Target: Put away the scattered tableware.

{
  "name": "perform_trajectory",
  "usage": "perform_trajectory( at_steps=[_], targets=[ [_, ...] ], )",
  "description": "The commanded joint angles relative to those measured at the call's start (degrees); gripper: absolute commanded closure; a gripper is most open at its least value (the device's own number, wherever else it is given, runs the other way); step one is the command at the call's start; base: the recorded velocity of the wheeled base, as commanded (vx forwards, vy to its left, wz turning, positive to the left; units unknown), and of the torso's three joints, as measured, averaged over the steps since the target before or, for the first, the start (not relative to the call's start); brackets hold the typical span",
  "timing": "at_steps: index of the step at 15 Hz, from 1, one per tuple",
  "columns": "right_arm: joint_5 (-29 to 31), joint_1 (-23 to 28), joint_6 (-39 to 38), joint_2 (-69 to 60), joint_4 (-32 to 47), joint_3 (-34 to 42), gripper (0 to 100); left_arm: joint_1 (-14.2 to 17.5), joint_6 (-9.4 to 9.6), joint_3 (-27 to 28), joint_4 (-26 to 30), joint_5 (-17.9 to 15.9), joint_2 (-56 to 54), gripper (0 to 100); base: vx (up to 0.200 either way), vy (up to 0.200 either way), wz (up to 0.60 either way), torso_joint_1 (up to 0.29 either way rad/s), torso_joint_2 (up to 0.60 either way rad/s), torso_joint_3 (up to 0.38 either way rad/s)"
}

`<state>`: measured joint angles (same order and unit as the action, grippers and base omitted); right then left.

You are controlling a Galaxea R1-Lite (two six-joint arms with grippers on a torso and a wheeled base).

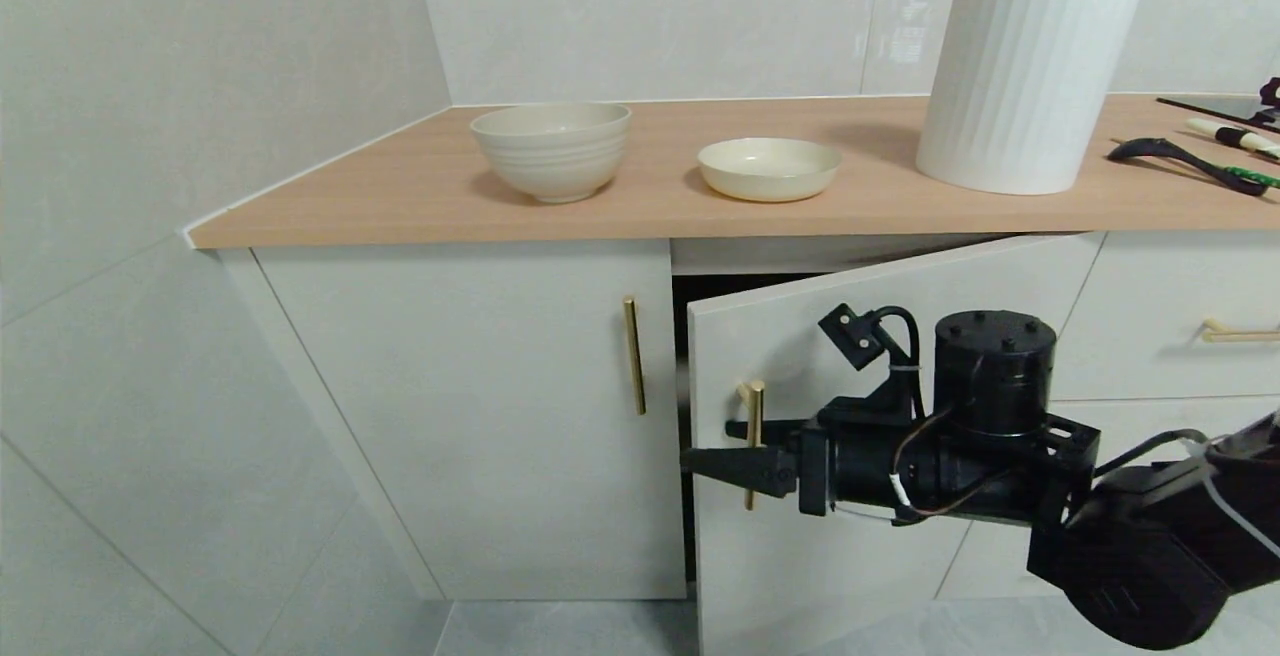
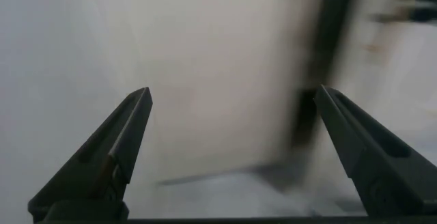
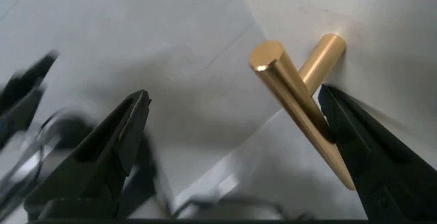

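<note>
A cream ribbed bowl [image 1: 550, 148] and a shallow cream dish [image 1: 768, 168] sit on the wooden countertop [image 1: 400, 196]. Below them, the right cabinet door [image 1: 880, 306] is swung partly out. My right gripper [image 1: 725, 448] is open at the door's gold handle [image 1: 752, 441]. The right wrist view has the gold handle [image 3: 300, 108] between the gripper's [image 3: 232, 149] spread fingers [image 3: 102, 149], close against one of them. My left gripper [image 2: 232, 149] is open and holds nothing, facing a pale cabinet front.
A tall white ribbed container [image 1: 1030, 66] stands at the right of the counter, with dark utensils [image 1: 1190, 161] beyond it. The left cabinet door [image 1: 470, 406] is shut, with its gold handle [image 1: 634, 354]. A tiled wall runs along the left, and a drawer handle [image 1: 1240, 333] is at far right.
</note>
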<state>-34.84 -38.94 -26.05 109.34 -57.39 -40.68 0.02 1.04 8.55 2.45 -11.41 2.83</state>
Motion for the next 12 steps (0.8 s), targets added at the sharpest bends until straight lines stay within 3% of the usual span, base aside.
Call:
perform_trajectory(
  at_steps=[1,2,6,7,10,12],
  targets=[
    [-1.72,0.00,-0.14,-3.52,0.62,2.89,0,-0.02,0.11,4.81,3.35,-8.36,9.12,0,0.000,0.000,0.00,0.000,0.00,0.000],
    [-1.81,-0.17,0.30,-4.31,0.53,4.12,0,-0.02,0.19,5.17,3.00,-10.47,17.30,0,0.000,0.000,0.00,0.000,0.00,0.000],
    [-2.07,-0.88,0.30,-5.10,-4.22,9.22,0,-1.25,0.19,11.32,-0.43,-10.74,32.24,0,0.000,0.000,0.00,0.000,0.00,0.000],
    [-2.07,-1.41,0.30,-5.10,-6.06,10.53,0,-4.07,0.11,13.25,-0.43,-10.65,35.23,0,0.000,0.000,0.00,0.000,0.00,0.000],
    [-2.16,-1.58,0.30,-4.92,-8.96,12.56,0,-20.50,-0.07,17.91,-0.69,-8.45,47.80,0,0.000,0.000,0.00,0.000,0.00,0.000],
    [-2.07,-1.58,0.30,-4.92,-9.05,13.17,0,-26.74,-0.07,20.19,-1.57,-4.67,53.69,0,0.000,0.000,0.00,0.000,0.00,0.000]
  ],
)
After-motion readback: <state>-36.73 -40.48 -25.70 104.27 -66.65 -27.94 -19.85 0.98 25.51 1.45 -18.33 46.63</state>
